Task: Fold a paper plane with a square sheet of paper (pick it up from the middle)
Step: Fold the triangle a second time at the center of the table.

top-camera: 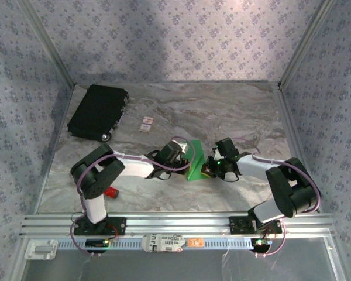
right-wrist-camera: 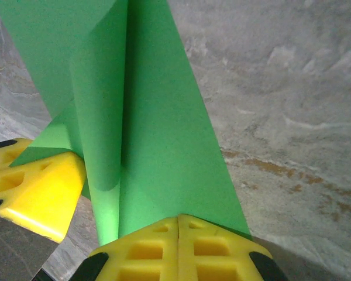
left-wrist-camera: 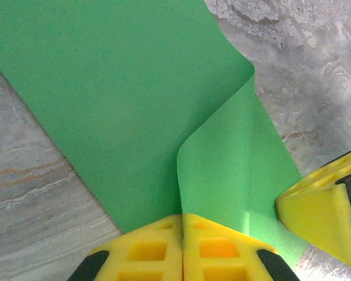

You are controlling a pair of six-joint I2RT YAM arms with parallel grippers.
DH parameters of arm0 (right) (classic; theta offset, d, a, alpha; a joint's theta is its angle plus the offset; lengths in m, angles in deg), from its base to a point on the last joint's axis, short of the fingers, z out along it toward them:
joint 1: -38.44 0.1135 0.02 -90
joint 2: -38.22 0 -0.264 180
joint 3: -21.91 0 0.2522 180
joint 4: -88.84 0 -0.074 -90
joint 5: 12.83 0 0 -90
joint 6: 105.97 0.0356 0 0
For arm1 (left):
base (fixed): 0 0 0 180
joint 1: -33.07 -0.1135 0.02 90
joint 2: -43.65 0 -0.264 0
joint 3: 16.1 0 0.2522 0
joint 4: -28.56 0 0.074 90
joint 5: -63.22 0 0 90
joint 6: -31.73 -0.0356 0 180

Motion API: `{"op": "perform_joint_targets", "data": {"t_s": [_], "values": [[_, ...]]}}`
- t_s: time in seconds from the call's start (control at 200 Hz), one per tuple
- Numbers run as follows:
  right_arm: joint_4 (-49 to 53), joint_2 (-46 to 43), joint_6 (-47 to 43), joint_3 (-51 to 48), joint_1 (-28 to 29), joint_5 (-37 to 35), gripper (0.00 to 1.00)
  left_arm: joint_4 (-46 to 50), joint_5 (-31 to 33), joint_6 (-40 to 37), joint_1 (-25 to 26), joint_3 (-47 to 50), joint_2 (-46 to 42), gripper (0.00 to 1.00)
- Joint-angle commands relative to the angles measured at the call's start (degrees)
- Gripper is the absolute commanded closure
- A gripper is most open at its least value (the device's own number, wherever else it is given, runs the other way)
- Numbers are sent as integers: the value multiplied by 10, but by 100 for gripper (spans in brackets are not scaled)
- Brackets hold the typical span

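Note:
The square sheet of paper [top-camera: 195, 159] is bright green and hangs between the two arms at the table's middle, bent over on itself with one flap curling. In the left wrist view the sheet [left-wrist-camera: 123, 99] runs up from my left gripper [left-wrist-camera: 182, 218], whose yellow fingers are shut on its edge. My right gripper [right-wrist-camera: 178, 219] is shut on another edge of the sheet [right-wrist-camera: 164, 129]. The two grippers [top-camera: 186, 159] [top-camera: 210, 165] sit close together, each other's yellow fingers [left-wrist-camera: 322, 216] [right-wrist-camera: 41, 187] showing alongside. The paper plane is not yet folded.
A black rectangular case [top-camera: 98, 111] lies at the back left. A small white card [top-camera: 146, 123] sits right of it. A red tool [top-camera: 111, 191] lies by the left arm's base. Patterned walls and metal frame posts [top-camera: 292, 58] enclose the marbled table [top-camera: 234, 111].

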Motion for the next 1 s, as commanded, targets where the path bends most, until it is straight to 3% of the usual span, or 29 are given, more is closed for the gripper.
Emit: {"op": "perform_joint_targets", "data": {"t_s": [0.0, 0.994], "values": [[33, 16, -12, -15, -6, -30, 100, 1, 0, -16, -6, -16, 2, 93], [36, 20, -17, -15, -9, -27, 100, 2, -18, -33, -12, -30, 26, 92]]}}
